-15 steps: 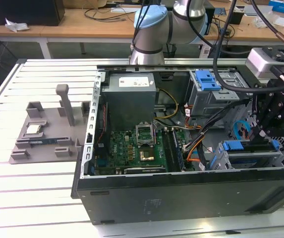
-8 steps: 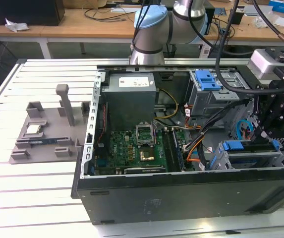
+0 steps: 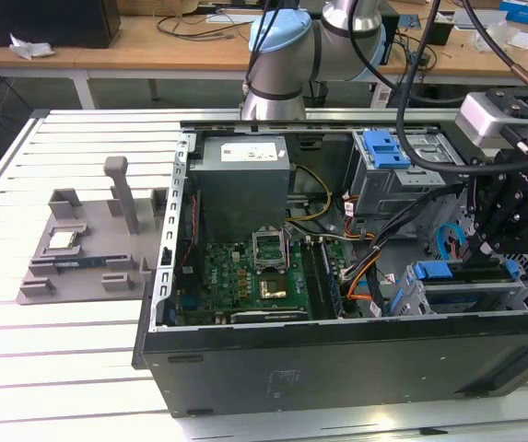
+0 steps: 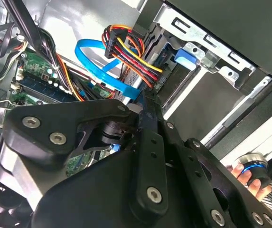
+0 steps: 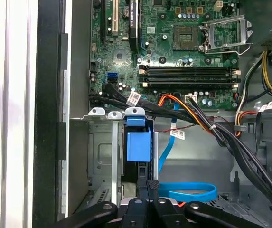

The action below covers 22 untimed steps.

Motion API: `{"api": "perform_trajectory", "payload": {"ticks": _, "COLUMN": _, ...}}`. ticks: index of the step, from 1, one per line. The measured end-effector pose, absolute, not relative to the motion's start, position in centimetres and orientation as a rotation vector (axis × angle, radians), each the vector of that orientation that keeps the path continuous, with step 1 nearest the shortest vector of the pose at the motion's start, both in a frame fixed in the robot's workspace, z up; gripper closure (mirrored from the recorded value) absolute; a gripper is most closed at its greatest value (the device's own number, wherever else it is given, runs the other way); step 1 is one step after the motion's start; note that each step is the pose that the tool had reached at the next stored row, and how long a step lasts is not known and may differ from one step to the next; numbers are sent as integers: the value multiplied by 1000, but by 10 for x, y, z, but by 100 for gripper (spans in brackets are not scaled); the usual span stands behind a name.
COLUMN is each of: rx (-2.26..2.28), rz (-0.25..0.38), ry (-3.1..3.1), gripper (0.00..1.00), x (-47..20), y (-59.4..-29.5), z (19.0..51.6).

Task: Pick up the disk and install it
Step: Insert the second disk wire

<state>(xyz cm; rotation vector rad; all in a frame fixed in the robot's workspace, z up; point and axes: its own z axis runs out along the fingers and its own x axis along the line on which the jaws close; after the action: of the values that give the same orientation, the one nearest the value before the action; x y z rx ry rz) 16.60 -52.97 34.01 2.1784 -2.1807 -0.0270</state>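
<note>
The disk point(image 3: 466, 287) sat in the drive cage point(image 3: 411, 299) of the open computer case point(image 3: 337, 364), its blue rail point(image 5: 138, 145) showing in the first wrist view. The pincer point(image 3: 481, 250) hung just above it, fingers together.

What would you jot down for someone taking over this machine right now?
Gripper: shut, fingertips together, holding nothing that I can see, close to the disk at its blue rail.
Disk: standing in the bay, at the exterior view's right end of the case.
Done: disk is in the bay.
Left: I cannot tell whether it is fully seated.
</note>
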Motion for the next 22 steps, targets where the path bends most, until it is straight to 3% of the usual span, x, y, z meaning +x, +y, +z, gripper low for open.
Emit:
{"api": "perform_trajectory", "payload": {"ticks": 8, "rx": 2180, "rz": -30, "ry": -2182, "gripper": 83, "x": 166, "y": -530, "z": 343}}
{"api": "perform_trajectory", "payload": {"ticks": 17, "rx": 2179, "rz": -25, "ry": -2182, "gripper": 83, "x": 166, "y": -528, "z": 384}}
{"api": "perform_trajectory", "payload": {"ticks": 19, "rx": 2179, "rz": -25, "ry": -2182, "gripper": 90, "x": 166, "y": -527, "z": 391}}
{"api": "perform_trajectory", "payload": {"ticks": 22, "rx": 2180, "rz": -26, "ry": -2182, "gripper": 90, "x": 166, "y": -527, "z": 396}}
